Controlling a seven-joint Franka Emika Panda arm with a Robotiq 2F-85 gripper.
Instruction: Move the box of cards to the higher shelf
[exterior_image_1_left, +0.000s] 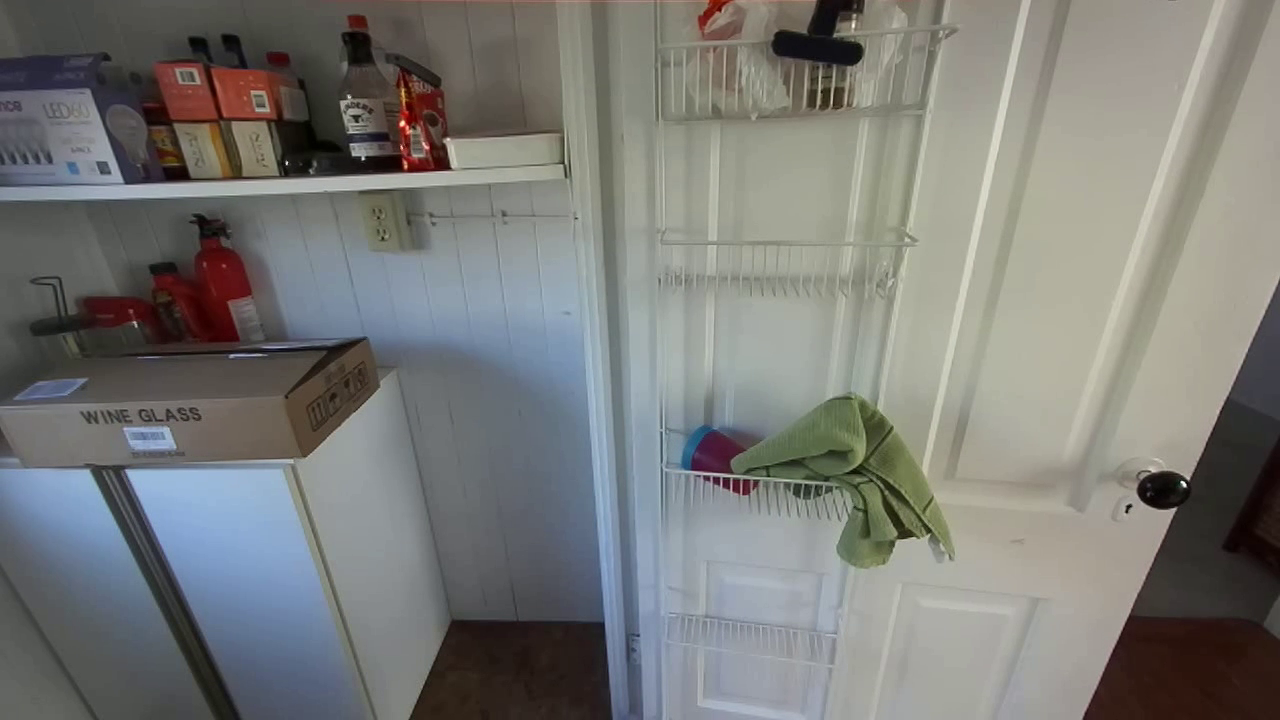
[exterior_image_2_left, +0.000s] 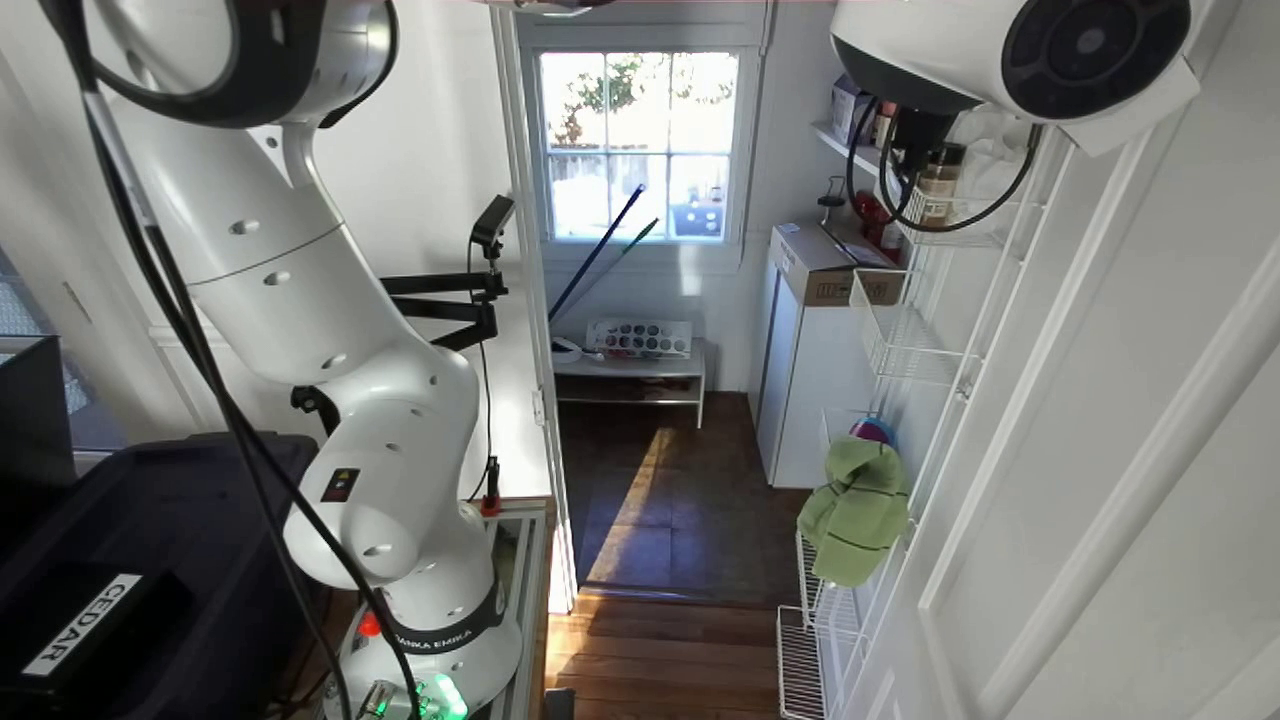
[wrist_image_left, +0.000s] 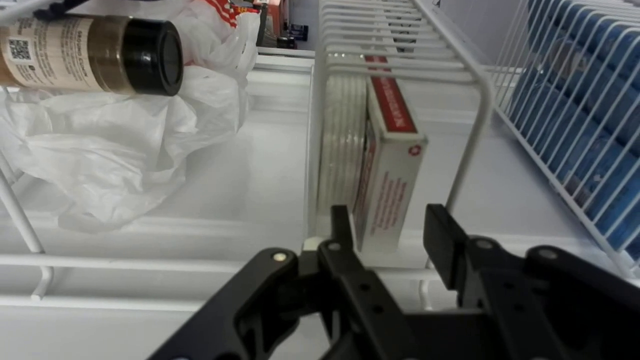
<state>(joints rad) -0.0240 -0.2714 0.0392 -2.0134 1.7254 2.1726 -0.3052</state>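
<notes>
A white box with red stripes and red print (wrist_image_left: 395, 170), which looks like the box of cards, shows in the wrist view inside a white wire basket (wrist_image_left: 481, 115). A stack of clear ribbed cases (wrist_image_left: 342, 135) lies beside it. My gripper (wrist_image_left: 387, 225) is open at the near end of the box. The left finger overlaps the box's left edge in the picture; a gap shows between the box and the right finger. I cannot tell whether the left finger touches it. The box is hidden or out of view in both exterior views, and the fingers cannot be made out there.
Another wire shelf (wrist_image_left: 555, 185) holds blue packages (wrist_image_left: 590, 120). A brown jar with a black lid (wrist_image_left: 90, 55) and a white plastic bag (wrist_image_left: 120, 140) are at the left. The arm's wrist (exterior_image_2_left: 1000, 60) is close to the door rack. A green towel (exterior_image_1_left: 860, 470) hangs lower.
</notes>
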